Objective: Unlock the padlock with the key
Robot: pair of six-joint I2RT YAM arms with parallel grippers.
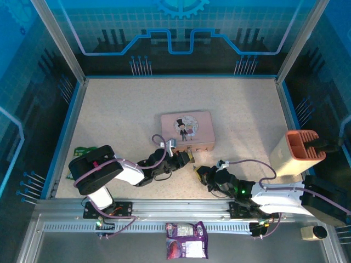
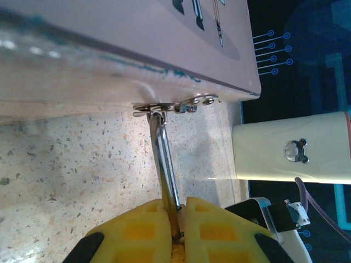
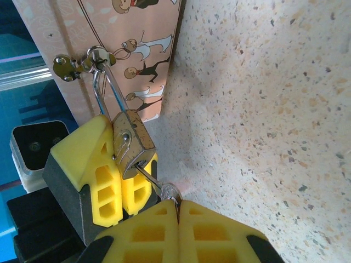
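The small brass padlock (image 3: 133,145) hangs by its thin silver shackle (image 2: 164,156) from the hasp (image 3: 82,61) on the front of the pink box (image 1: 186,130). My left gripper (image 2: 176,204) is shut on the padlock body, its yellow fingers (image 3: 104,181) flanking the lock. The silver key (image 3: 170,193) has its blade in the keyhole at the padlock's bottom end. My right gripper (image 3: 177,205) is shut on the key's head. In the top view the left gripper (image 1: 185,158) and right gripper (image 1: 200,172) meet just in front of the box.
A cream holder with an orange top (image 1: 299,152) stands at the right edge. A purple packet (image 1: 186,246) lies on the front rail, and a green object (image 1: 82,150) sits by the left arm. The speckled table (image 1: 126,109) is ringed by blue walls.
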